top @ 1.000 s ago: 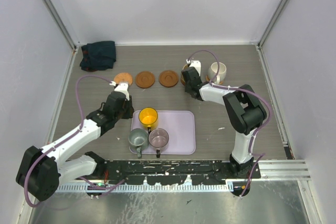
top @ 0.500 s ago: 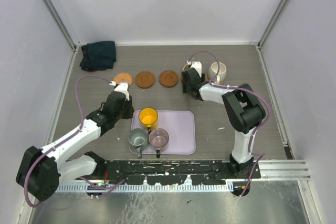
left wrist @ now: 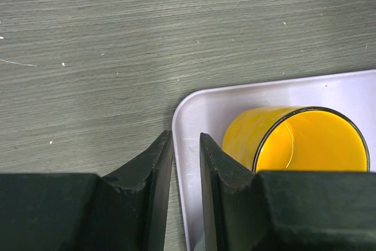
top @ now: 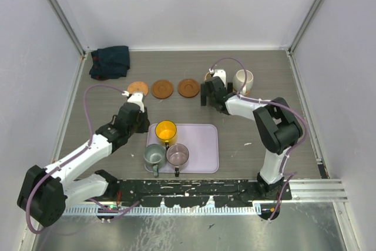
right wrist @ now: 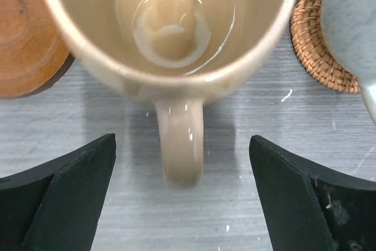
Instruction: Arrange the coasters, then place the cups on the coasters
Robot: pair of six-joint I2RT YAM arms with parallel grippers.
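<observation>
Three brown coasters [top: 162,89] lie in a row at the back. Right of them stands a tan cup [right wrist: 176,22], its handle pointing at my right gripper [right wrist: 182,139]. That gripper is open, one finger on each side of the handle, touching nothing. I cannot tell whether a coaster lies under this cup. A cream-white cup [top: 242,79] stands on a woven coaster [right wrist: 317,39]. The yellow cup [left wrist: 299,142], a grey-green cup [top: 154,154] and a purplish cup [top: 177,154] stand on the lilac tray [top: 202,145]. My left gripper [left wrist: 185,136] is partly open above the tray's left rim [left wrist: 194,107].
A dark cloth [top: 110,62] is bunched in the back left corner. Side walls close the table in on the left, right and back. The brown coaster [right wrist: 17,39] closest to the tan cup lies just left of it.
My right gripper has opened wide, let go of the tan cup's handle and drawn slightly back. The left arm and the tray have not moved.
</observation>
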